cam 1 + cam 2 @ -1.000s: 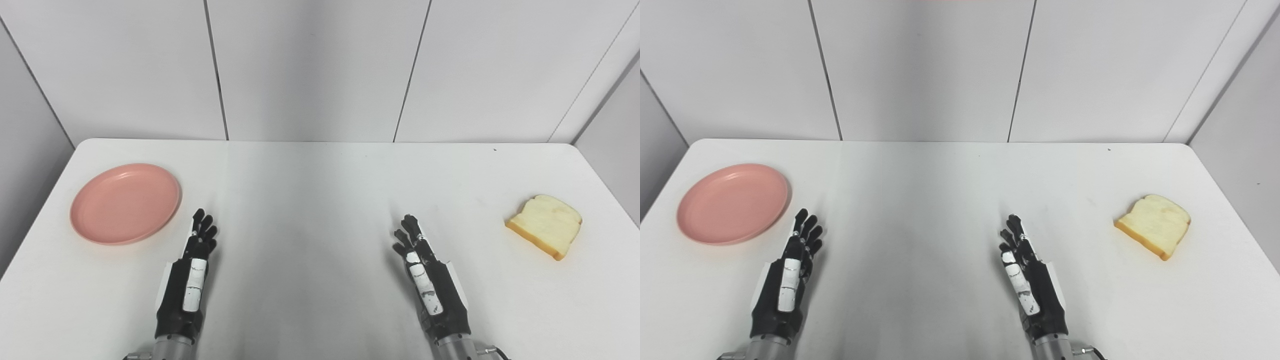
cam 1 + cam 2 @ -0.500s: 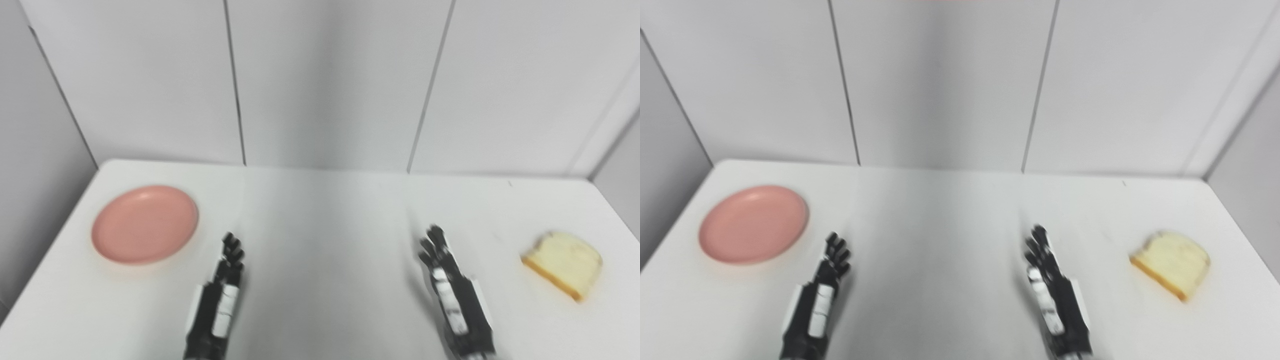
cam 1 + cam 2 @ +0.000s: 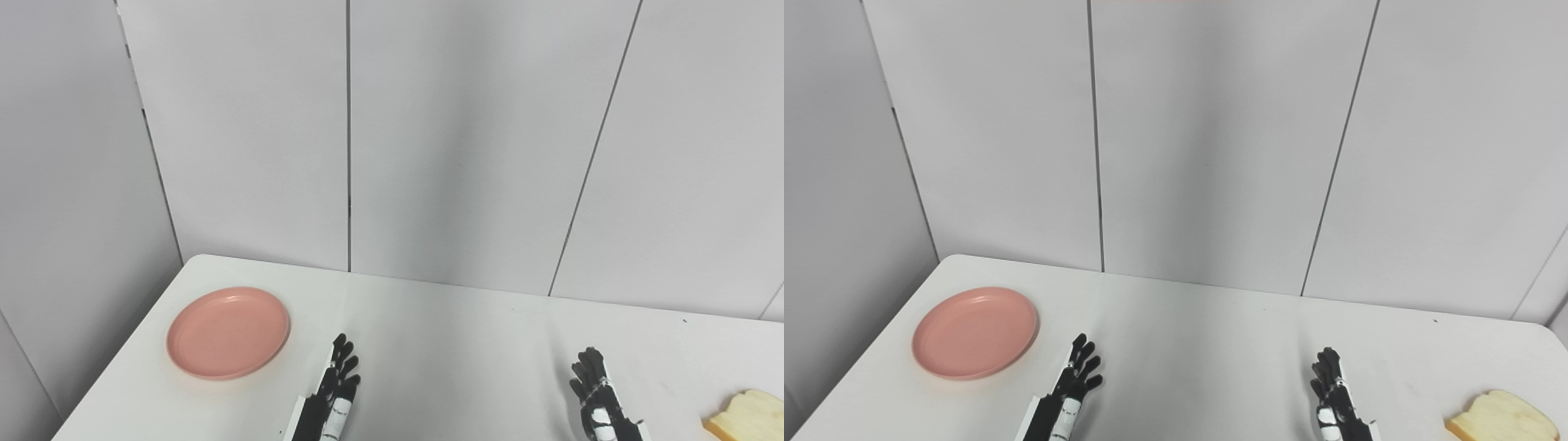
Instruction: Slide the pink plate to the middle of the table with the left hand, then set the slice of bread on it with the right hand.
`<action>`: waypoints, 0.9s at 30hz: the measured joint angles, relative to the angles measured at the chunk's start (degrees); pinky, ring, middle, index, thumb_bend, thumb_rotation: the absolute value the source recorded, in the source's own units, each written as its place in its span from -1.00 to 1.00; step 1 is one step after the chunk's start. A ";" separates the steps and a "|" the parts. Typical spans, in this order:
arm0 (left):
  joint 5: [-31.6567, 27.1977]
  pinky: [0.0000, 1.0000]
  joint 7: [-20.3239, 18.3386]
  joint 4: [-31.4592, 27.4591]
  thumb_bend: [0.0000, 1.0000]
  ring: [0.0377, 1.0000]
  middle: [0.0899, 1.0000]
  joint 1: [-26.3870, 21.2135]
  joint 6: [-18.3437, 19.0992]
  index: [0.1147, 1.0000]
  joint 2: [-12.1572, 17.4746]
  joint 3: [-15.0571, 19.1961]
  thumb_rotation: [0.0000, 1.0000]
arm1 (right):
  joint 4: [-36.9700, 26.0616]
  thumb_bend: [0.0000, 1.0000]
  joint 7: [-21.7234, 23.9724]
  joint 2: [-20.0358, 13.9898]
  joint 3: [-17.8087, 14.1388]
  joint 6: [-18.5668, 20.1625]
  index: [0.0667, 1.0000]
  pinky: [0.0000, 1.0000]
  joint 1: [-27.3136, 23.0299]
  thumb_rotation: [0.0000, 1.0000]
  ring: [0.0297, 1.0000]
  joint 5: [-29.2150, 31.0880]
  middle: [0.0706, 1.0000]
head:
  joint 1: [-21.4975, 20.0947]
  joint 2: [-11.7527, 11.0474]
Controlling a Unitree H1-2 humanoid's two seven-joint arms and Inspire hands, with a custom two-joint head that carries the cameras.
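Observation:
A round pink plate [image 3: 228, 331] lies empty at the far left of the white table [image 3: 459, 343]. A slice of bread [image 3: 1501, 421] with a golden crust rests at the lower right, partly cut off by the picture's edge. My left hand [image 3: 334, 392] is open, fingers straight and pointing away, to the right of the plate and apart from it. My right hand [image 3: 1334, 395] is open too, held edge-up, well left of the bread. Neither hand holds anything. Both arms are mostly out of the picture.
Grey wall panels [image 3: 465, 141] rise behind the table's back edge. A side panel [image 3: 67, 202] stands close along the table's left edge. The table's rounded back-left corner [image 3: 193, 260] is just behind the plate.
The whole picture has shifted: the camera tilted up and swung left, so the table and hands sit lower in the picture. Plate, bread and hands keep their places relative to one another.

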 measured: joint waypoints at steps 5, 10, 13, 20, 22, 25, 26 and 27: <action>-0.60 0.82 -0.02 0.23 0.36 0.91 0.98 -0.01 -1.56 1.00 -0.02 0.04 0.95 | 0.09 0.49 0.07 -0.03 -0.02 -0.05 1.00 1.00 -0.03 0.84 1.00 0.47 1.00 | -0.26 0.44; -5.07 0.79 -0.40 0.29 0.53 0.86 0.90 0.01 -4.53 0.87 -0.24 0.80 0.81 | 0.06 0.47 0.06 0.05 0.01 -0.02 1.00 1.00 -0.03 0.82 1.00 0.96 1.00 | -1.31 1.93; -7.75 0.82 -0.57 -0.83 0.61 0.86 0.86 0.37 -4.53 0.82 -0.40 1.47 0.81 | -0.24 0.51 0.04 0.30 0.13 0.26 1.00 1.00 -0.03 0.80 1.00 1.26 1.00 | -1.93 2.81; -12.73 0.69 -1.37 -5.26 0.77 0.78 0.76 2.14 -4.12 0.64 -0.20 2.78 0.78 | -1.42 0.56 -0.01 0.54 -0.09 1.65 1.00 1.00 0.28 0.79 0.95 2.06 1.00 | -2.64 3.60; -13.01 0.64 -1.36 -6.48 0.82 0.73 0.72 0.39 -4.14 0.56 0.71 4.18 0.75 | -1.54 0.57 0.00 0.52 -0.14 1.88 1.00 1.00 0.38 0.79 0.96 2.07 1.00 | -2.72 3.69; -13.06 0.61 -1.17 -6.70 0.85 0.66 0.64 -3.86 -5.04 0.48 2.84 6.88 0.76 | -1.60 0.57 0.00 0.52 -0.14 1.95 1.00 1.00 0.40 0.79 0.96 2.07 1.00 | -2.81 3.78; -13.06 0.61 -0.98 -6.26 0.86 0.66 0.64 -5.65 -5.78 0.48 3.84 7.89 0.76 | -1.65 0.57 0.00 0.53 -0.14 1.99 1.00 1.00 0.41 0.79 0.96 2.07 1.00 | -2.81 3.78; -13.14 0.64 -0.98 -5.50 0.89 0.70 0.67 -7.22 -6.80 0.52 4.63 8.89 0.77 | -1.67 0.56 0.00 0.55 -0.12 2.04 1.00 1.00 0.41 0.77 0.95 2.07 0.99 | -2.81 3.78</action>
